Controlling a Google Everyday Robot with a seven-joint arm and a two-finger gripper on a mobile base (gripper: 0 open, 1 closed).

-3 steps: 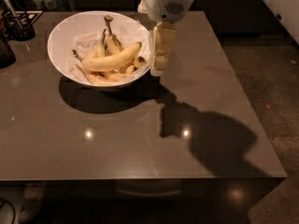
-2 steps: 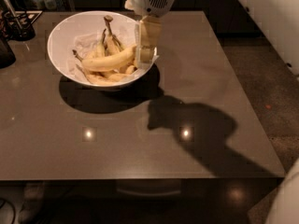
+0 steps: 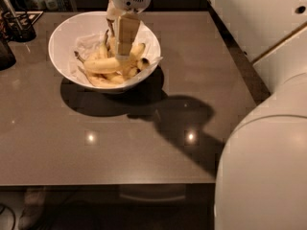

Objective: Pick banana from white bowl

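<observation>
- I log that the gripper [image 3: 123,51] has shifted from outside the 3 o'clock rim of the white bowl [image 3: 64,35] to above its centre
- Jaw state: I cannot tell
- The banana [image 3: 103,65] lies unmoved in the bowl, stem toward 9 o'clock (not lifted)
- My judgement: approach under way, grasp pending

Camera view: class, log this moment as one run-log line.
gripper: low over white bowl | banana: lying in bowl, not yet lifted
</observation>
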